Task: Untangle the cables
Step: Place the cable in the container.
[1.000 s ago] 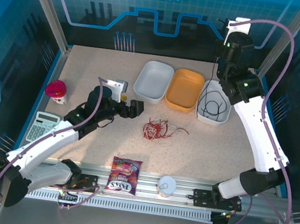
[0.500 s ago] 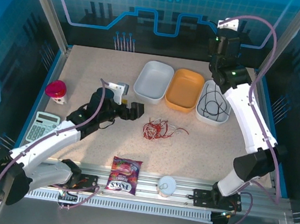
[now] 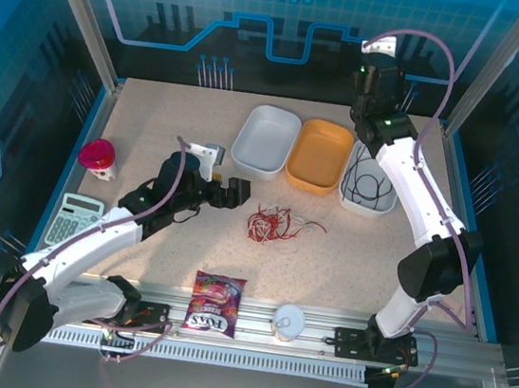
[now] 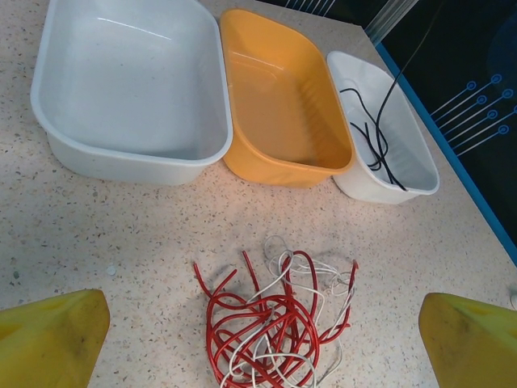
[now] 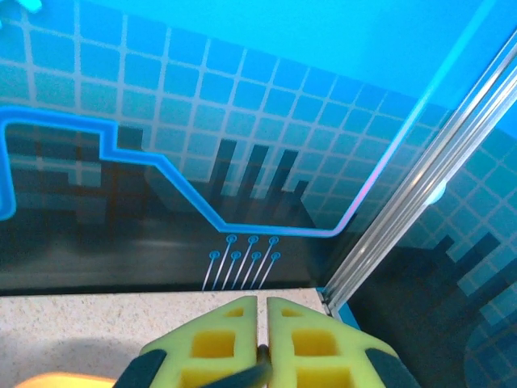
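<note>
A tangle of red and whitish cables [image 3: 275, 223] lies on the table in front of the trays, seen close up as the red and whitish cables [image 4: 279, 323] in the left wrist view. My left gripper [image 3: 231, 193] hovers just left of it, open, its yellow fingertips [image 4: 48, 335] wide to either side of the tangle. My right gripper [image 3: 374, 85] is raised at the back, above the right white tray [image 3: 388, 207]. It is shut on a black cable [image 5: 260, 360], which hangs down into that tray, where the black cable [image 4: 376, 137] lies in loops.
A white tray [image 3: 266, 140] and an orange tray [image 3: 319, 156] stand beside the right one. A red cup [image 3: 99, 156] and a calculator [image 3: 74, 218] sit at the left. A snack bag [image 3: 214, 303] and a white cup [image 3: 288, 322] lie by the front rail.
My right arm has swung left and back over the right tray with the black cable in its grip. My left gripper has sunk slightly.
</note>
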